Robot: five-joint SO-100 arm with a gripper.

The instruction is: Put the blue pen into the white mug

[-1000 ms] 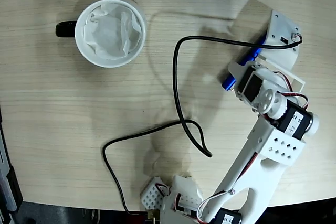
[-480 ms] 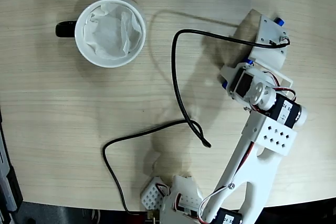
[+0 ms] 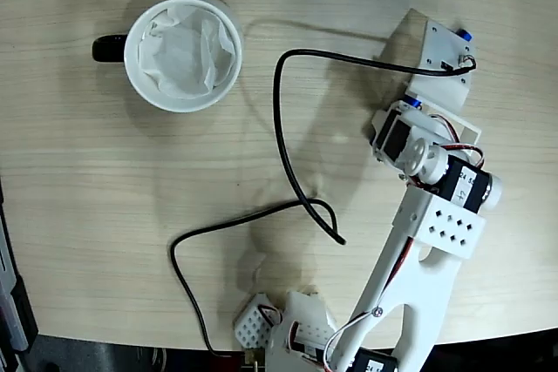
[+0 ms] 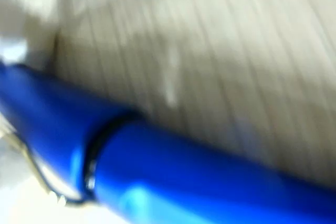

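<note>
Since the earlier frames the gripper (image 3: 443,63) has been shifted slightly left, and the black cable (image 3: 288,154) has been dragged left with it. The blue pen (image 4: 173,171) is seen blurred across the wrist view, apparently grasped between the jaws; only its tips show in the fixed view. The white mug (image 3: 183,54) is set far left, well apart.

the pen (image 4: 199,177) is bright blue with a thin shiny silver clip (image 4: 37,174). the mug (image 3: 182,54) is white with a black handle (image 3: 108,47) and white paper (image 3: 185,51) inside. the table (image 3: 105,180) is light tan wood with thin stripes. the arm (image 3: 427,241) is white. the cable (image 3: 288,163) is black.
</note>
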